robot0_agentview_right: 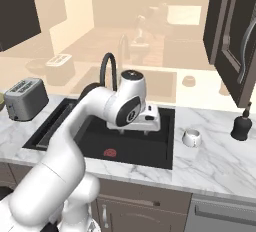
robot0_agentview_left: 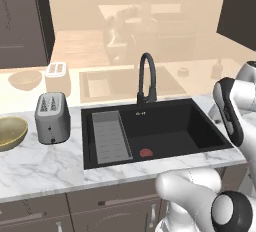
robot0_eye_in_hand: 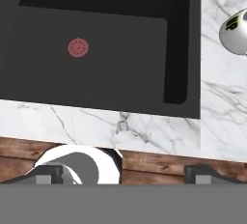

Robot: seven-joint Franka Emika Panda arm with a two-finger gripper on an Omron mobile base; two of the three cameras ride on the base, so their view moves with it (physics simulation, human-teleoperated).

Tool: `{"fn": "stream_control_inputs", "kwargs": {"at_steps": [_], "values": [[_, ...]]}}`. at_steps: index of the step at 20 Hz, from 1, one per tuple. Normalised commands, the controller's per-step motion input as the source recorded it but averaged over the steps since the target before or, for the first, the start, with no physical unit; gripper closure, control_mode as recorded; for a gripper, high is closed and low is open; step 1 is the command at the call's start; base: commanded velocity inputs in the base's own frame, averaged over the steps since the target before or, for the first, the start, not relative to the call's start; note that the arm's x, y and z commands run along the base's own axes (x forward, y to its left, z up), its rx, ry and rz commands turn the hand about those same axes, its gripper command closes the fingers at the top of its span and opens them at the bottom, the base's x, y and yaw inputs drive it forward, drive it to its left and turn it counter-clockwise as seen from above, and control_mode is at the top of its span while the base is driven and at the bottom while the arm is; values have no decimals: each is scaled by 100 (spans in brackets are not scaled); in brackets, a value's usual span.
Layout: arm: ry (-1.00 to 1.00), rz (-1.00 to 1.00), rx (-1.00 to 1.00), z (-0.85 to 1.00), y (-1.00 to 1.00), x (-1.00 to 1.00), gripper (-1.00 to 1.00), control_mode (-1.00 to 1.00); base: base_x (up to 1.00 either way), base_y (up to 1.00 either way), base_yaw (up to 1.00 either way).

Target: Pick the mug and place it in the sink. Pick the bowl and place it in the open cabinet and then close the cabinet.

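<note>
Mug step just opening: gripper (robot0_eye_in_hand: 123, 172) spread wide and empty above the sink (robot0_agentview_right: 150, 152), mug (robot0_agentview_right: 191, 137) upright on the counter just right of the basin, so next move calls for shifting right and descending onto it.

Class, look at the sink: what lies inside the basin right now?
Inside the sink lie a grey ribbed tray on its left and a red drain. In the right base view the arm covers part of the basin floor. The mug sits outside, on the counter.
</note>
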Motion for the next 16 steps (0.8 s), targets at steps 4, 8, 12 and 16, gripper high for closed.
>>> {"fn": "stream_control_inputs", "kwargs": {"at_steps": [4,8,12,16], "values": [[4,0,0,-25,-32,25,-100,-100,0,0,0],[1,0,0,-26,-29,24,-100,-100,0,0,0],[1,0,0,-25,-28,23,-100,-100,0,0,0],[0,0,0,-24,-26,27,-100,-100,0,0,0]]}}
